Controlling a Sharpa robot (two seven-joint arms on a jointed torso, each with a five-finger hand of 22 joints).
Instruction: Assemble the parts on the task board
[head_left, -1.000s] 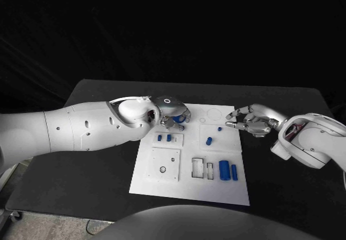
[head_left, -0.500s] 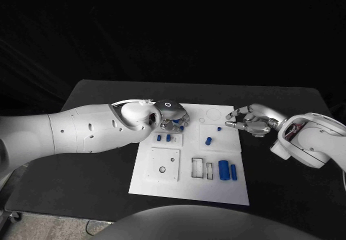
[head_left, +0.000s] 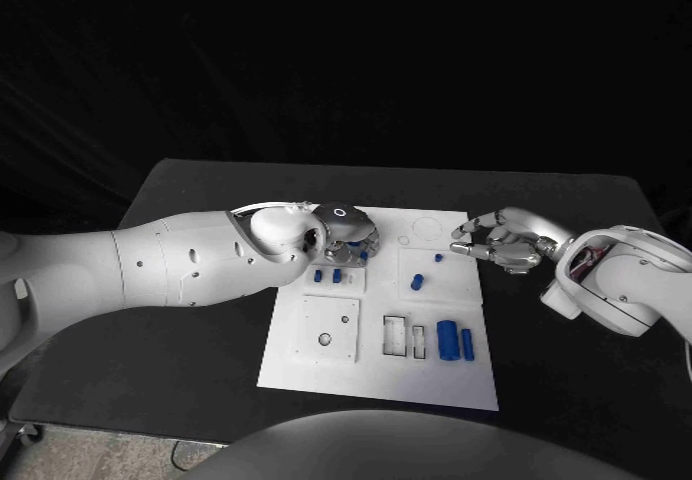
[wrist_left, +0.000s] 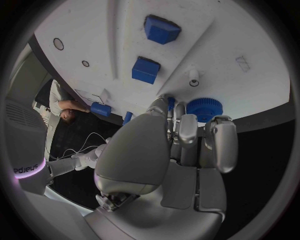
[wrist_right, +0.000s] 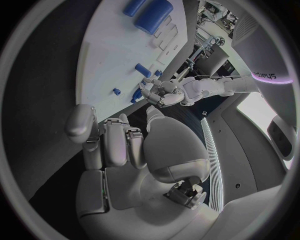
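Observation:
The white task board (head_left: 378, 375) lies in the middle of the table. My left hand (head_left: 346, 228) hovers over its far left corner and holds a blue gear (wrist_left: 203, 109) at its fingertips (wrist_left: 181, 122), close to a small white peg (wrist_left: 194, 76). Two blue blocks (head_left: 327, 273) stand in a recess just below that hand. Another blue piece (head_left: 418, 282) and a small blue stud (head_left: 440, 257) sit mid-board. Two blue cylinders (head_left: 456, 340) lie near the right edge. My right hand (head_left: 498, 243) hangs by the board's right edge, fingers half curled, holding nothing.
A square plate with holes (head_left: 327, 328) and two narrow slots (head_left: 405, 337) take up the board's near half. Faint circles (head_left: 423, 228) mark its far right corner. Black table (head_left: 173, 330) surrounds the board on all sides.
My left hand has come down a little toward the board, taking the gear along. The right hand has stayed put.

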